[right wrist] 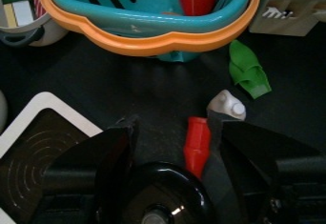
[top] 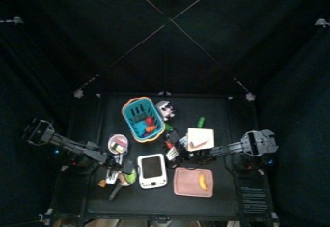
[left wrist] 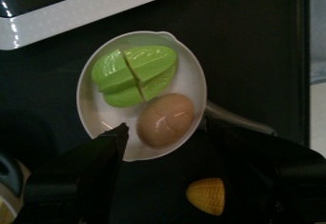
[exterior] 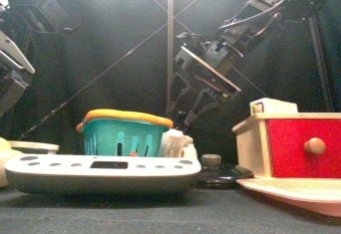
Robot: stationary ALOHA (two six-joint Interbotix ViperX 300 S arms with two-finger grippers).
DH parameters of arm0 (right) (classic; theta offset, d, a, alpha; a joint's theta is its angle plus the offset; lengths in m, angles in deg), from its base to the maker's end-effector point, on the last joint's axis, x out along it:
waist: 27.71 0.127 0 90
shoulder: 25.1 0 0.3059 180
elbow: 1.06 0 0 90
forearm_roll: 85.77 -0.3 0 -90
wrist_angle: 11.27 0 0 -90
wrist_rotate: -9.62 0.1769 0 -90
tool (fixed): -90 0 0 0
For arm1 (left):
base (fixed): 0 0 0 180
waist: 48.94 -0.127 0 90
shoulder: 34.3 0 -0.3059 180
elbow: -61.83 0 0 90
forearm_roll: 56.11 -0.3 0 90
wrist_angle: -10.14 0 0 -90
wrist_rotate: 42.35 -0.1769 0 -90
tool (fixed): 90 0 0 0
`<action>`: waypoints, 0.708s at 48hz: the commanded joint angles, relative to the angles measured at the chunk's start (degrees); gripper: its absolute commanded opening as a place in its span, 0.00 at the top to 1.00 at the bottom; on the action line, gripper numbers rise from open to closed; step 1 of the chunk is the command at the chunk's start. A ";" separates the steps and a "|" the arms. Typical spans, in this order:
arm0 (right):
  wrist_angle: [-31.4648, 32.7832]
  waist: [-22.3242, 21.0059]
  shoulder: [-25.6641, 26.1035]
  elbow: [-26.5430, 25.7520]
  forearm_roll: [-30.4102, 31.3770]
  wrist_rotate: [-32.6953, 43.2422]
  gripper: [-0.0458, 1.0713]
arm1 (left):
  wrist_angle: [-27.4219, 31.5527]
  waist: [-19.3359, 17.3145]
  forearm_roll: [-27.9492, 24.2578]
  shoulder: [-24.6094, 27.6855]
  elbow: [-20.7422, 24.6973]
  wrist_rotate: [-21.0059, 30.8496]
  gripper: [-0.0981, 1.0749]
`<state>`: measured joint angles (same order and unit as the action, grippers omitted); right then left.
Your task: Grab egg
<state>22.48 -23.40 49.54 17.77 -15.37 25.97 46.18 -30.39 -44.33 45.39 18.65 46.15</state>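
A brown egg [left wrist: 166,120] lies on a small white plate [left wrist: 90,113] beside a green cut fruit [left wrist: 133,73]. My left gripper [left wrist: 176,150] hovers right over the plate, open, with its fingertips on either side of the egg's near end and not closed on it. In the top view the left gripper [top: 116,178] is at the table's front left. My right gripper [right wrist: 185,156] is open and empty above a black lid beside a red bottle [right wrist: 196,144]. It hangs mid-table in the front view [exterior: 200,74].
A teal basket with an orange rim [right wrist: 152,32] holds a red item. A white toy stove sits at the front middle, a pink plate [top: 194,181] and a red wooden box [exterior: 300,143] to the right. A yellow corn piece [left wrist: 208,194] lies near the plate.
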 commanded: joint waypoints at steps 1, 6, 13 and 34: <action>-0.09 -0.26 1.14 -1.41 0.18 0.00 0.14 | -0.18 0.09 -1.93 0.35 1.76 0.00 0.08; -0.09 -0.26 0.97 -1.41 0.18 0.00 0.14 | -0.26 0.09 -2.29 0.97 1.14 0.00 0.08; -0.18 -0.26 0.88 -1.41 0.18 0.09 0.14 | -0.26 0.26 -0.53 2.46 0.35 0.00 0.08; -1.23 -0.62 0.26 -1.85 0.09 0.00 0.14 | -1.05 0.70 0.97 5.98 -0.26 -0.09 0.08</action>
<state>21.60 -23.58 48.84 17.33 -15.37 25.97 45.47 -29.78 -43.27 50.84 17.77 46.15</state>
